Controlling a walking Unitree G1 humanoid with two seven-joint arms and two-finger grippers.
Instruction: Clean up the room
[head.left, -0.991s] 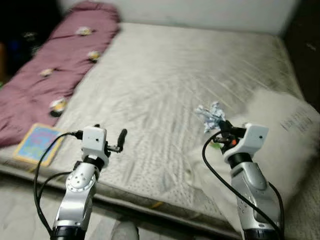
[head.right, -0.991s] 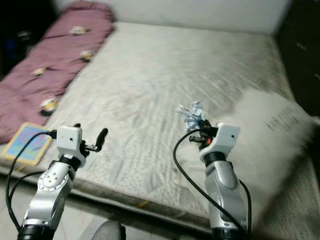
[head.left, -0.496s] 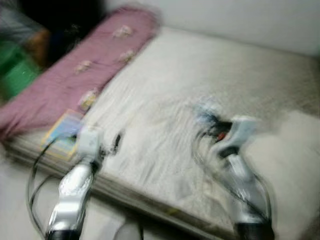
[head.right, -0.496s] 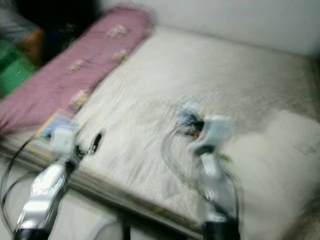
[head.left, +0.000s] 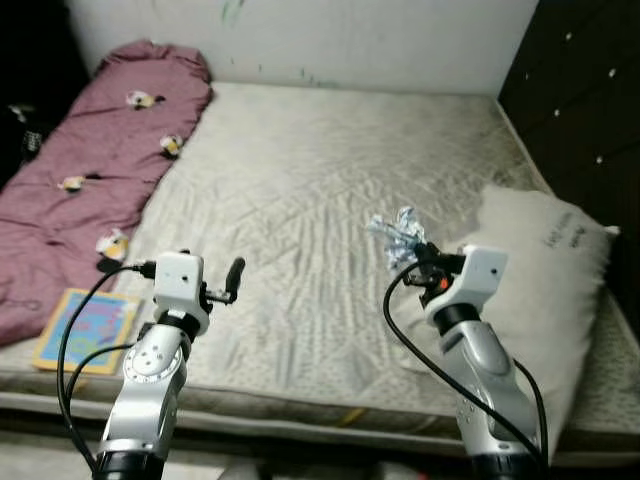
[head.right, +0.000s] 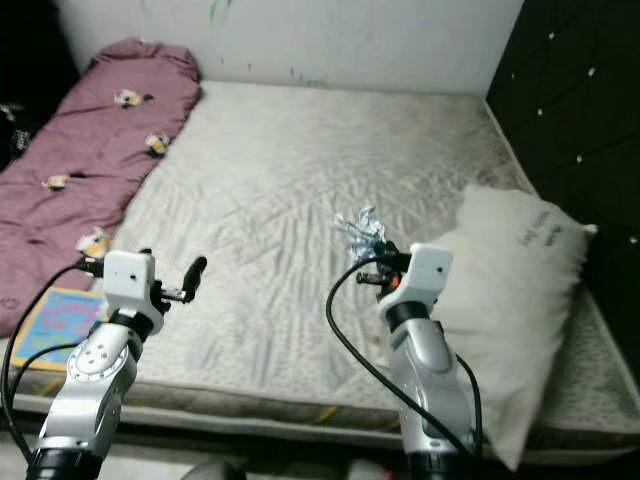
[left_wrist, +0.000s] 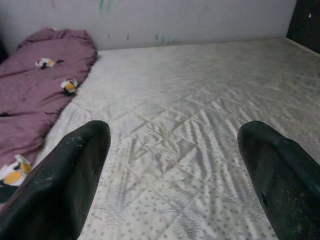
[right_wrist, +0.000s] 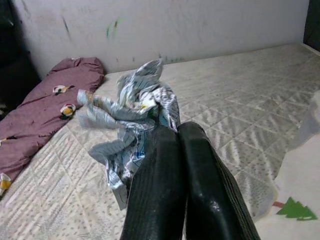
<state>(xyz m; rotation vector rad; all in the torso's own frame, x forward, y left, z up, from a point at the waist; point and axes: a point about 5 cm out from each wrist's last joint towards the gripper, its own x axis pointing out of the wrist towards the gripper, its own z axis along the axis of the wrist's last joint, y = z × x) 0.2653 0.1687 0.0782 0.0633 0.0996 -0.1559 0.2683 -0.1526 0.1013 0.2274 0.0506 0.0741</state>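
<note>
A crumpled silver and blue wrapper (head.left: 397, 236) hangs above the bare mattress (head.left: 330, 170), pinched in my right gripper (head.left: 415, 262), which is shut on it. In the right wrist view the wrapper (right_wrist: 130, 120) sticks out past the two closed black fingers (right_wrist: 175, 185). My left gripper (head.left: 236, 277) is held over the mattress near its front edge. Its fingers (left_wrist: 60, 180) stand wide apart with nothing between them.
A rolled purple blanket (head.left: 95, 160) with small animal prints lies along the left side of the mattress. A colourful flat book (head.left: 85, 328) rests at the front left corner. A white pillow (head.left: 535, 290) lies at the right, against a dark padded wall (head.left: 585, 90).
The camera swung and the view went blurred, then settled further back and higher, with more of the bed and wall in sight. Both arms have shifted a little, wrapper still gripped.
</note>
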